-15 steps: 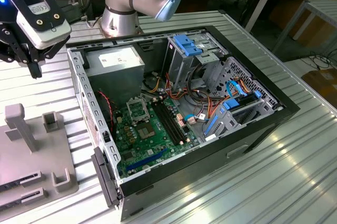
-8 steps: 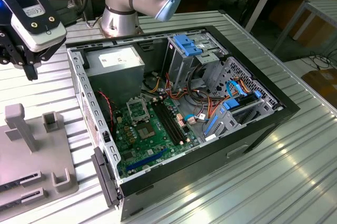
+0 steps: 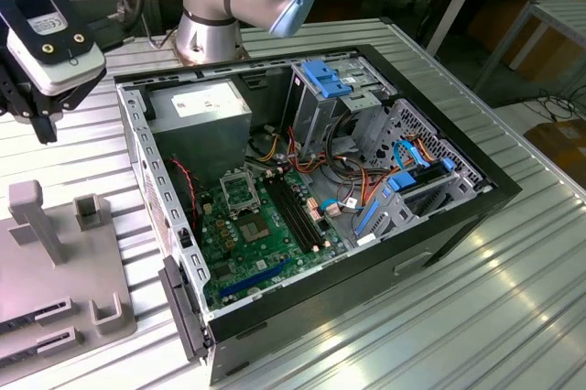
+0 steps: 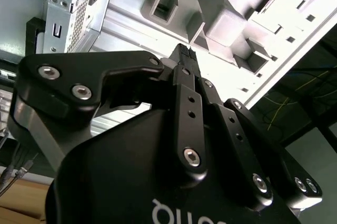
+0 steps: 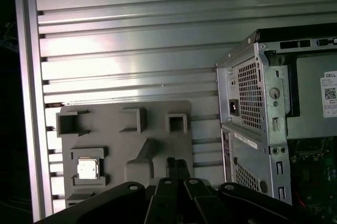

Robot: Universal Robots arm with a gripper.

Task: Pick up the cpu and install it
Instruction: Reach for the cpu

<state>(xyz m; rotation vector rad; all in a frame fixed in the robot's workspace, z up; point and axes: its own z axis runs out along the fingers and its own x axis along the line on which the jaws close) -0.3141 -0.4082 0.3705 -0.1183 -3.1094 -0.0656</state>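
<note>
Over the holder (image 5: 113,145), the gripper (image 5: 176,161) hung closed on nothing; an off-centre pinch could tip the thin cpu (image 5: 87,169) in its corner pocket.

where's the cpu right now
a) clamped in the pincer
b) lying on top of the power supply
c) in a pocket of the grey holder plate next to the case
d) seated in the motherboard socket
c: in the first wrist view the cpu lies in a square pocket of the grey holder plate on the table beside the computer case, while the pincer hovers above the plate with nothing in it.
</note>
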